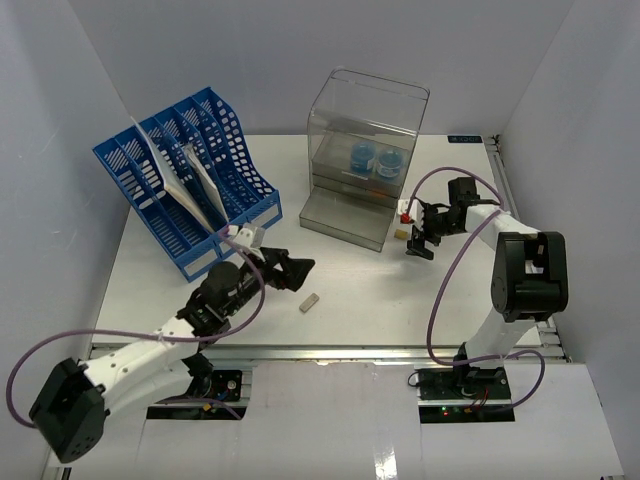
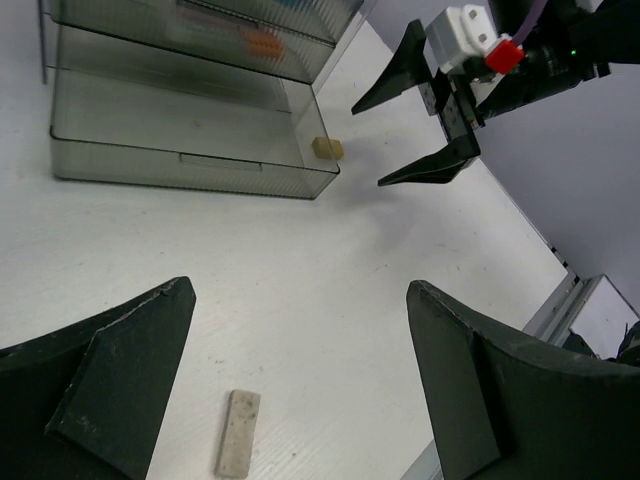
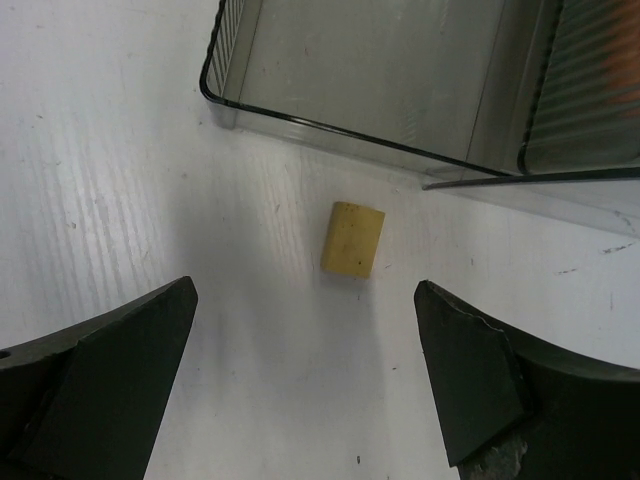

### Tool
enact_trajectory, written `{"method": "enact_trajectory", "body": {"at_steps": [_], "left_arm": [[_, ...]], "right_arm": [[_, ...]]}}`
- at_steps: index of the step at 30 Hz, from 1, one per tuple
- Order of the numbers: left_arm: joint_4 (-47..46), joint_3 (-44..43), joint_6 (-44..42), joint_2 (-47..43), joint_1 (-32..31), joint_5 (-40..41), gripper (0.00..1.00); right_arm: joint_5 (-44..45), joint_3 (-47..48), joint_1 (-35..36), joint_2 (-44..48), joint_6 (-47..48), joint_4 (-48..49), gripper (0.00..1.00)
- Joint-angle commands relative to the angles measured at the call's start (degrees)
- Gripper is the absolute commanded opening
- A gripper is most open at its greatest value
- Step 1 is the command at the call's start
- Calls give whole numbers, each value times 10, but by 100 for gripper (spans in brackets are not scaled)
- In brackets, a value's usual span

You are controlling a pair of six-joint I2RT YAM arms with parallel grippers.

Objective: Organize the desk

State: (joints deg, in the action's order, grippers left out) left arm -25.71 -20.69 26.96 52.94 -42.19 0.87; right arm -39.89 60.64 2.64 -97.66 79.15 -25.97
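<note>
Counter (image 1: 380, 300): white and flat. It fills the middle of the top view, with pale walls (image 1: 60, 150) on three sides. A metal rail (image 1: 400, 350) runs along the near edge, and both arm bases sit just below it.

Far left: blue file rack (image 1: 185, 180), slotted and leaning back, with loose papers (image 1: 195, 185) standing in its compartments.

Far centre: clear drawer box (image 1: 365, 110). Two blue round things (image 1: 375, 157) sit on an upper level; cannot tell what they are. The bottom drawer (image 1: 345, 215) is pulled out toward the arms.

Left claw (image 1: 298, 274): well above the counter, just off the rack's near corner, pointing toward the box. Fingers are spread wide with nothing between them. A pale flat stick (image 2: 238, 446) lies on the counter close by. In the left wrist view it sits within the gap, nearer one finger, and is not touched.

Right claw (image 3: 305, 370): to the right of the pulled-out drawer, tilted down at the counter. Fingers are wide apart and hold nothing. A small yellow block (image 3: 353, 238) lies flat on the counter in line with the gap, ahead of the fingertips. It is just beside the drawer's front corner, with a narrow strip of counter showing between block and drawer rim. The left wrist view shows a white-and-red fitting (image 2: 480, 35) on top of the right wrist.

The two claws are well apart, roughly facing each other across the middle of the counter. Stick and block lie apart, one near each claw.
</note>
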Motion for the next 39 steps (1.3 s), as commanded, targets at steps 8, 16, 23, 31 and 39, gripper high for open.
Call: {"method": "enact_trajectory", "body": {"at_steps": [8,16,23,31,39], "left_arm": [[119,107,44,-181,3,39,98],[120,128,63,-177,3,26,98],[127,145,90,-168,3,46,98],[116,162,126,-148,3,41,98],[106,159,115,-77,3,15,98]], "right_arm": [[56,45,28,-63,-9,27,92],[78,76,42,-104,-36,30,78],[83,92,45,-126,-1,-44,29],[86,49,45,-76,-1,-58,8],[40,-40,123,107,-112,-50,8]]}}
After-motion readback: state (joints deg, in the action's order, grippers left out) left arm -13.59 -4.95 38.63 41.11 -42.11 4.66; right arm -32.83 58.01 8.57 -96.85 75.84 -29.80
